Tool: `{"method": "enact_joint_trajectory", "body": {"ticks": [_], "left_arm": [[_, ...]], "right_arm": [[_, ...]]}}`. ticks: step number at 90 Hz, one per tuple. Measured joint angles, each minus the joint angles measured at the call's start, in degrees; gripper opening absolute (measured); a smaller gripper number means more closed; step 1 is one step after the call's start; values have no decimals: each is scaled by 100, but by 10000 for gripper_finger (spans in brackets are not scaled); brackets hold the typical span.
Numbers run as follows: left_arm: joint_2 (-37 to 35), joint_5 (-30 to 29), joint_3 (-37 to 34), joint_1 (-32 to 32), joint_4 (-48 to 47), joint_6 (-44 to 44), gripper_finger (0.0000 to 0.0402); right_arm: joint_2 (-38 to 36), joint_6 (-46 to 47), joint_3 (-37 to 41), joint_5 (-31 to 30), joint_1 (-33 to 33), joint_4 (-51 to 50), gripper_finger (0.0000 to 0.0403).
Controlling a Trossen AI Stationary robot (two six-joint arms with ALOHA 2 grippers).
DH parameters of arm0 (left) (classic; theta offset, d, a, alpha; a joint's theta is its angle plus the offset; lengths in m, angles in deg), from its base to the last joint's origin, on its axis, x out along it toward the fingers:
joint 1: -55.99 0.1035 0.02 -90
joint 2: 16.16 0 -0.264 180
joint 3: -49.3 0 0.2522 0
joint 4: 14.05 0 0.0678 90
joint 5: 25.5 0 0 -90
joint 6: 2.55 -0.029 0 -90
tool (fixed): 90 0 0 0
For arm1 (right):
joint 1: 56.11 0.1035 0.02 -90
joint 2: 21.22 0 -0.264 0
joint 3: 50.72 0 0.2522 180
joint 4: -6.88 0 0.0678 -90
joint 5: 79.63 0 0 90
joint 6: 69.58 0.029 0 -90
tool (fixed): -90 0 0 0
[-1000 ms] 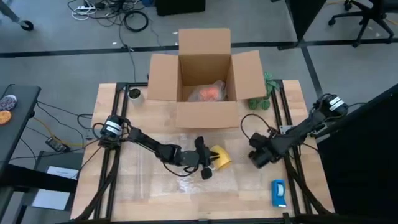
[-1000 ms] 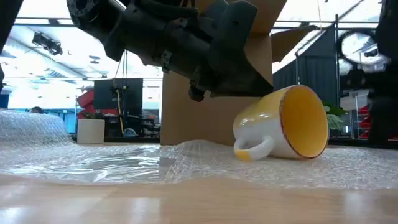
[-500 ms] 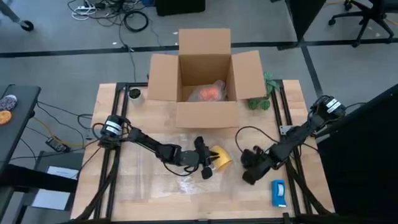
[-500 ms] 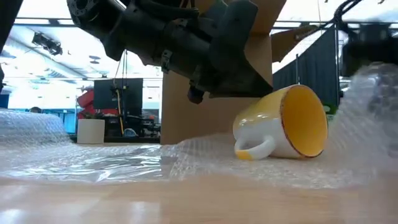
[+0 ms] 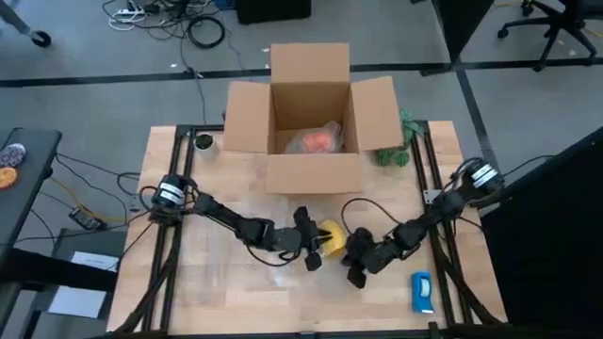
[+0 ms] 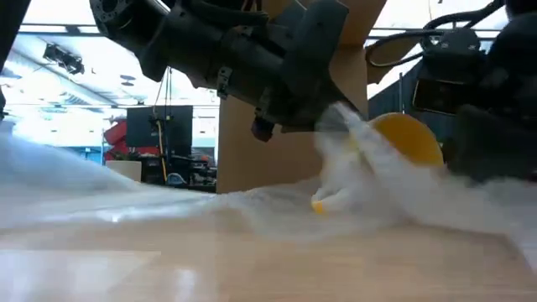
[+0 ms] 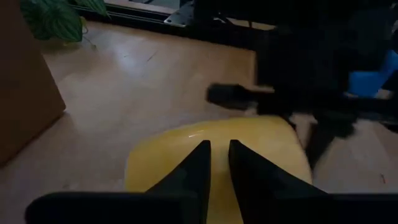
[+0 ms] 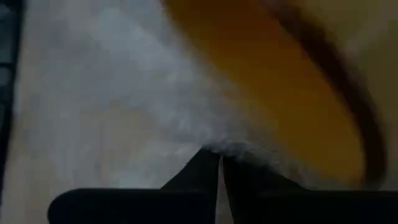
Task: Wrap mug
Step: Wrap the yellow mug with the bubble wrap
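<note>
Bubble wrap (image 8: 186, 118) in right end effector (image 8: 219, 163)

The open cardboard box (image 5: 311, 113) is standing at the far middle of the wooden worktop (image 5: 203, 202), with a potted green plant (image 5: 398, 141) sitting just beside its right flap. The yellow ceramic mug (image 5: 331, 237) is lying on its side on the clear bubble wrap sheet (image 6: 126, 214) in front of the box, between the left end effector (image 5: 311, 247) and the right end effector (image 5: 355, 262). A flat blue-and-white object (image 5: 421, 292) is lying near the worktop's front right corner.
</note>
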Motion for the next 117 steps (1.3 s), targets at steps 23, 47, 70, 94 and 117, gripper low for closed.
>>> {"method": "enact_joint_trajectory", "body": {"ticks": [23, 47, 70, 94, 117], "left_arm": [[-2, 20, 5, 7, -23, -118, 44], [-31, 89, 7, -1, -55, -204, 44], [-583, 443, -27, -203, -419, -767, 44], [-659, 310, 49, -159, -407, -931, 44], [-314, 275, 64, -20, -334, -883, 44]], "right_arm": [[-132, -671, -488, -768, 13, -256, 0], [-542, -979, -825, -1301, -7, -1422, 0], [-558, -796, -824, -1494, -42, -1883, 0], [-827, -725, -871, -1300, -41, -2401, 0], [-1595, 289, -1601, 275, 219, -5269, 0]]}}
